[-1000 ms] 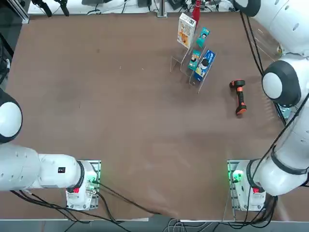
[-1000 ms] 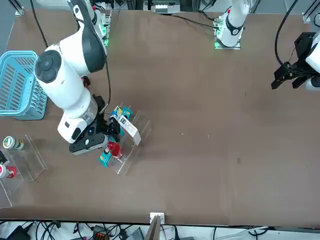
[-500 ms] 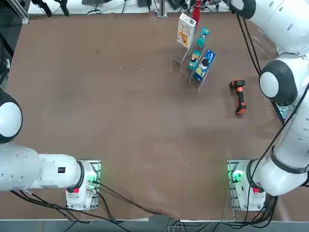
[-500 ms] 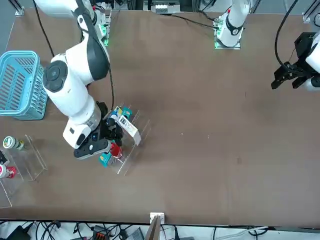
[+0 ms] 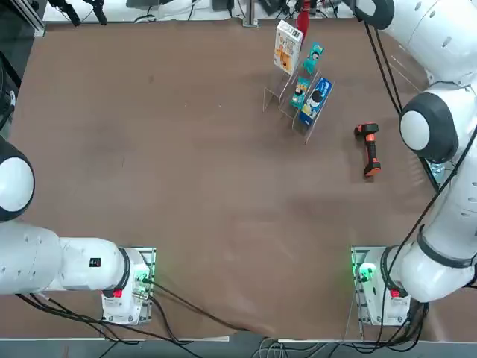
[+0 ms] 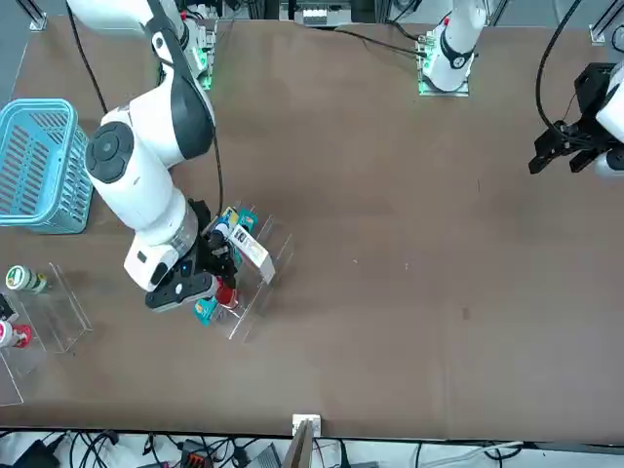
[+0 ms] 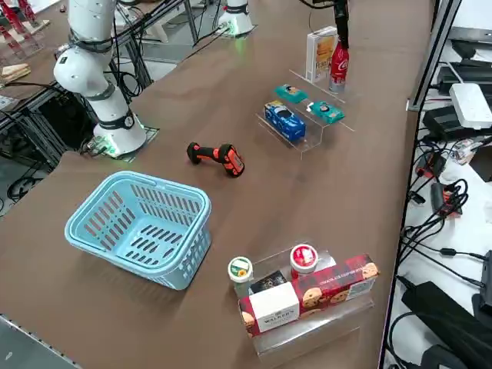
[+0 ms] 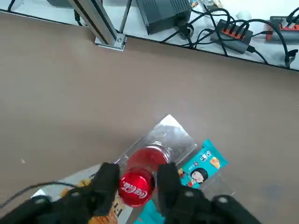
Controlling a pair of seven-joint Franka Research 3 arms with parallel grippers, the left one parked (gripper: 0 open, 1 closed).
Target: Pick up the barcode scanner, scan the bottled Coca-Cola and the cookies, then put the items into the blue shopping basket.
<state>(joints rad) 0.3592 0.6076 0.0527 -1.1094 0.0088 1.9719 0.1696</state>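
Over the clear display rack [image 7: 307, 123] at the far edge of the table, the right gripper [image 8: 136, 179] comes straight down on the Coca-Cola bottle [image 7: 339, 64], its two fingers [image 8: 106, 176] pressed against either side of the red cap, so it looks clamped on the bottle's top. That top-down grip probably suits the spot: the bottle stands upright on the rack's back step right beside a white-and-orange box [image 7: 320, 52], with small teal packets [image 7: 325, 112] and a blue packet [image 7: 281, 120] on the lower steps, leaving little room to come in from the side. The scanner [image 7: 217, 156] lies on its side on the bare table between the rack and the blue basket [image 7: 141, 225], apparently untouched, though the task names it first. The basket sits empty, well apart from the rack. From the front, the arm's wrist covers most of the bottle; from overhead the gripper is cut off at the picture's edge. No barcode shows on the bottle in any view.
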